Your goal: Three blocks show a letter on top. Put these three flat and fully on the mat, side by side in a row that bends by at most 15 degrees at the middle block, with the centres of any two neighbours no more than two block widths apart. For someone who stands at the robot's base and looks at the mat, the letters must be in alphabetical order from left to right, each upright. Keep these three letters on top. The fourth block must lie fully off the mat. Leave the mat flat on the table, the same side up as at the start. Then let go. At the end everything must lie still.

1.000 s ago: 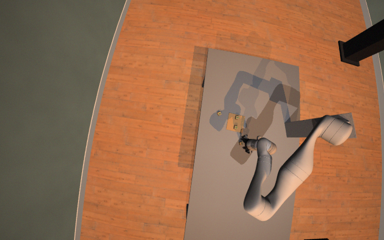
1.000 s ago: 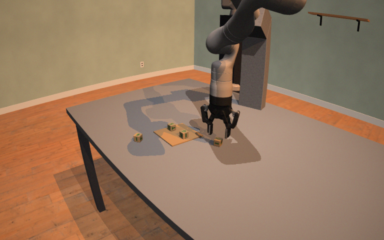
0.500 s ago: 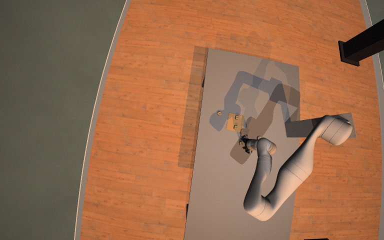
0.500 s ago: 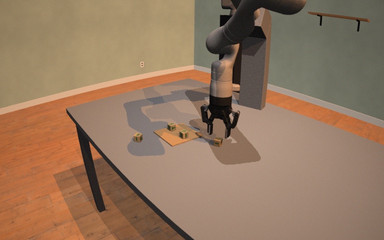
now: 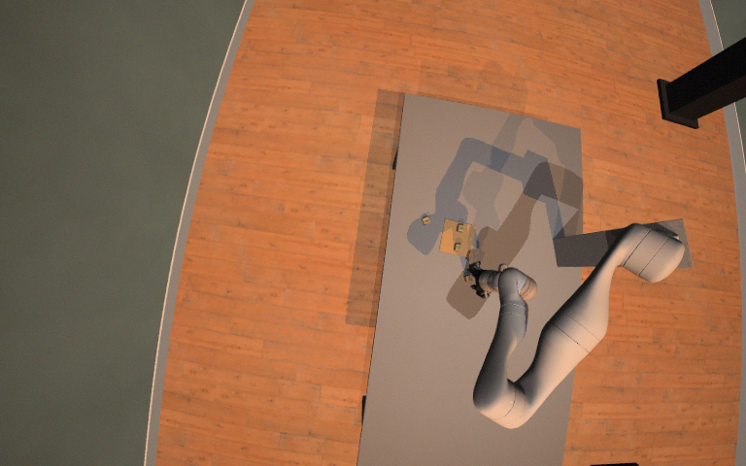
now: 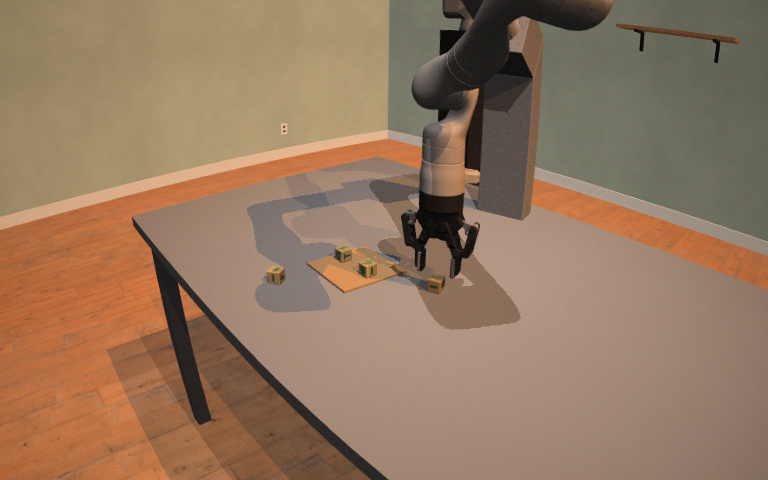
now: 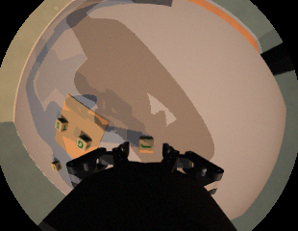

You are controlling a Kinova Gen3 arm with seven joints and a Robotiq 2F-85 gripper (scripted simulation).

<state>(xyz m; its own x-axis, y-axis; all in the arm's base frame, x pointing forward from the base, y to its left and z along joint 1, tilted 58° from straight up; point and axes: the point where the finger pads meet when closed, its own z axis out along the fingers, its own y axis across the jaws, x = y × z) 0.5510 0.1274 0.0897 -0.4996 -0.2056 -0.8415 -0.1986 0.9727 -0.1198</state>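
The block (image 6: 436,283) under the gripper (image 6: 437,262) rests on the table (image 6: 614,356) just off the near corner of the mat (image 6: 349,279), slightly right of centre in the exterior view; in the wrist view it (image 7: 147,144) appears between the two finger linkages, at the lower middle of the frame. The gripper hangs above it with its jaws partly open and nothing between them; the fingertips look level with, or just above, the block's top. The step in hand appears to be the descent for a grasp: keep the jaws centred over the block, align the pads with two opposite flat faces, lower until the pads span its sides, then close squarely so that the block does not twist and the top face stays uppermost. Two further blocks (image 6: 343,253) (image 6: 367,268) stand on the mat, and a fourth block (image 6: 275,274) lies well apart on the table at centre left. All are small tan cubes with green markings on their faces; in the wrist view one on the mat shows what looks like a G. The mat is a thin, flat, orange-brown rectangle like cardboard. The table top is smooth, matte grey-brown, on dark legs, above wooden floor planks (image 6: 49,297).
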